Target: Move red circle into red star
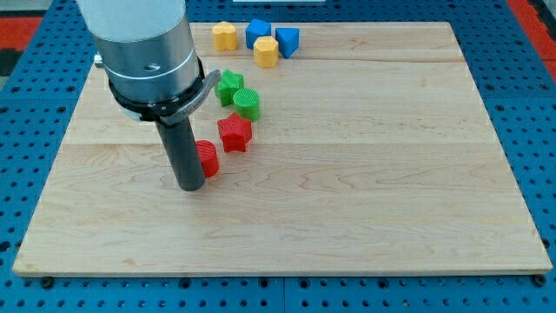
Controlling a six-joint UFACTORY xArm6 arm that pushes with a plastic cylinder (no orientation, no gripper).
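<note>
The red circle [207, 158] lies on the wooden board, left of centre. The red star [234, 133] sits just up and to the right of it, a small gap apart. My tip [190, 185] is at the end of the dark rod, touching the red circle's left side, slightly below it. The rod partly hides the circle's left edge.
A green star [228, 87] and a green circle [247, 103] lie just above the red star. At the view's top are a yellow heart-like block [225, 36], a blue block [257, 33], a yellow hexagon [266, 51] and a blue triangle [287, 41]. The board [347, 191] rests on a blue pegboard.
</note>
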